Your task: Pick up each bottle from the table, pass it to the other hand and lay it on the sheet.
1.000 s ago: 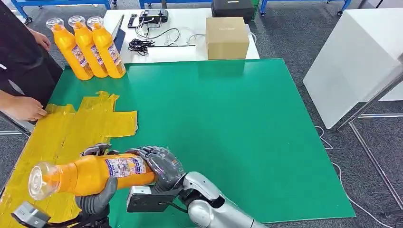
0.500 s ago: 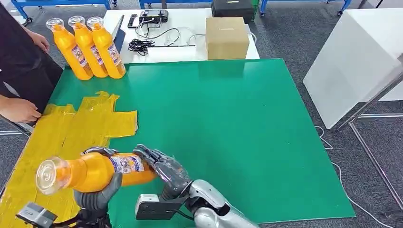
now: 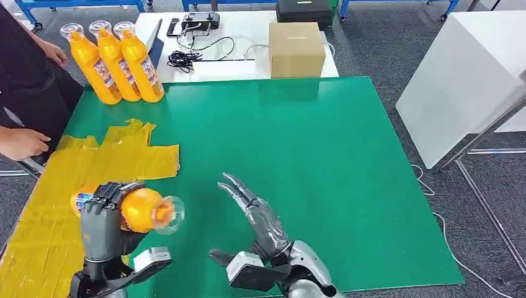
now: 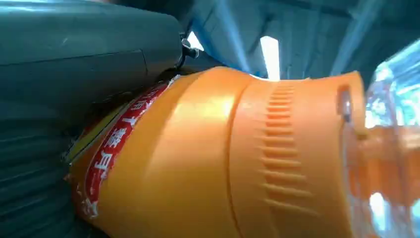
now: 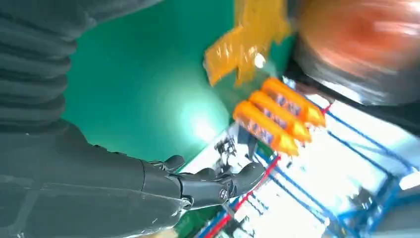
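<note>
Bottle [image 3: 144,210] orange, clear cap pointing toward the right hand, gripped in left hand [image 3: 104,225], fingers [image 3: 115,188] wrapped over the body, held above the near left part of the green tabletop [image 3: 322,186], right at the edge of the yellow sheet [image 3: 93,167]. Left wrist view: same bottle [image 4: 223,163] close up, ribbed orange shoulder, red-rimmed label, clear cap at the far end, grey hand [image 4: 59,99] clamped along its side. Right hand [image 3: 257,217] empty, fingers [image 3: 239,189] stretched straight and apart, palm turned toward the bottle, clear gap between the two, no contact. Right wrist view: right hand [image 5: 148,193] with dark fingers [image 5: 218,186] extended over the green surface, nothing in them; blurred orange mass [image 5: 361,39] at one corner, too smeared to tell detail. Yellow sheet crinkled, made of overlapping strips, lying flat along the left side of the tabletop, no bottle resting on it. Three more bottles [image 3: 118,62] standing upright in a tight row at the far left corner of the tabletop, touching one another, clear caps on top; same three [image 5: 277,116] visible in the right wrist view. Person's hand [image 3: 22,143] resting at the left edge beside the sheet, dark sleeve above it. Behind the green surface a white table [image 3: 242,65] with a cardboard box [image 3: 296,48], a coil of black cable [image 3: 186,59] and a controller-like device [image 3: 200,22].
</note>
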You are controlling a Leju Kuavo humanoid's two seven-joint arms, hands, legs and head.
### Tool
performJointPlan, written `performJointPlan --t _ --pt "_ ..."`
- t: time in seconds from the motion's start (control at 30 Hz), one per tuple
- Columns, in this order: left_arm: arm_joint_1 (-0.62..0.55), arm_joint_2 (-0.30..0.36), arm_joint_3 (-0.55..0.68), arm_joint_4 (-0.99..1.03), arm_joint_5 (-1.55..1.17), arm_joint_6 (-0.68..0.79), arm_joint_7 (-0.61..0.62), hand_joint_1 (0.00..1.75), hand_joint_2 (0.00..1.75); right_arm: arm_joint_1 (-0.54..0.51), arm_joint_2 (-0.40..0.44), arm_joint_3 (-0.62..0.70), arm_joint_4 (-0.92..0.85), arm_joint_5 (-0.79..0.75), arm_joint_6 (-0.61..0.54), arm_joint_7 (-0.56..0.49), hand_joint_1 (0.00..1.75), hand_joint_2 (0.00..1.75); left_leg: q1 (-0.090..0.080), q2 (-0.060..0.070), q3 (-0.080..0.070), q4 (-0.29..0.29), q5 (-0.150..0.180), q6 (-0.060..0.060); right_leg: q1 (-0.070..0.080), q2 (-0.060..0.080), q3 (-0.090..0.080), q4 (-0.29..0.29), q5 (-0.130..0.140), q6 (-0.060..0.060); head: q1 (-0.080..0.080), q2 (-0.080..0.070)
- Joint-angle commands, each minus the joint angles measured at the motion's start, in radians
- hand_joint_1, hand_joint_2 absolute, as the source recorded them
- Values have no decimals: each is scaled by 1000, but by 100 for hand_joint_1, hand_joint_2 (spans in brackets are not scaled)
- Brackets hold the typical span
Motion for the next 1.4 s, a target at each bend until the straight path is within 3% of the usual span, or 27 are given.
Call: performJointPlan --t 0.03,0.13,0.43,0.47,0.5,0.53,0.57,0.63,0.9,0.97,1.4 --pt "-137 164 -1 376 -324 -11 229 175 175 13 -43 -81 -65 -30 37 -10 0 0 0 -2 2 -2 2 -1 0 -3 3 -2 1 0 0 0" --pt "-161 215 -41 449 -340 -103 268 175 175 10 -35 -81 -59 -27 45 -10 0 0 0 -1 2 -2 2 -2 0 -2 3 -2 1 0 0 0" --pt "-209 235 -44 597 -344 -202 336 175 175 6 -28 -82 -50 -25 62 -1 0 0 1 0 2 -1 1 -2 1 -1 3 -1 0 0 0 0" --pt "-217 240 -48 612 -356 -201 354 110 175 6 -29 -81 -49 -25 63 0 0 0 1 0 3 -2 1 -2 1 -1 4 -2 0 0 0 0" --pt "-219 246 -56 616 -356 -194 367 110 175 6 -29 -81 -49 -24 64 0 0 0 0 0 1 -1 2 -2 0 -1 2 -1 0 0 0 0" --pt "-219 246 -56 616 -356 -194 367 0 175 6 -29 -81 -49 -24 64 0 0 0 1 -1 2 -1 2 -2 1 -2 3 -1 0 0 0 0" --pt "-234 286 -114 629 -356 -219 438 0 0 6 -29 -80 -47 -24 68 3 0 0 0 -1 0 -1 2 -2 0 -2 1 -1 0 0 0 0" --pt "-255 324 -199 640 -356 -214 571 0 0 6 -29 -79 -44 -23 73 7 0 0 1 -2 2 -2 2 -3 1 -2 3 -2 0 0 0 0" --pt "-237 299 -165 599 -356 -142 539 0 0 19 -38 -82 -44 -23 66 6 0 0 1 -1 3 -1 2 -3 1 -1 4 -1 1 0 0 0" --pt "-210 254 -106 552 -356 -62 501 0 0 28 -41 -88 -47 -23 59 6 0 0 1 -1 3 -1 2 -3 1 -1 4 -1 0 0 0 0" --pt "-200 244 -96 524 -356 -60 497 0 0 34 -44 -90 -48 -22 57 6 0 0 1 -1 1 -1 2 -3 1 -1 2 -1 0 0 0 0"
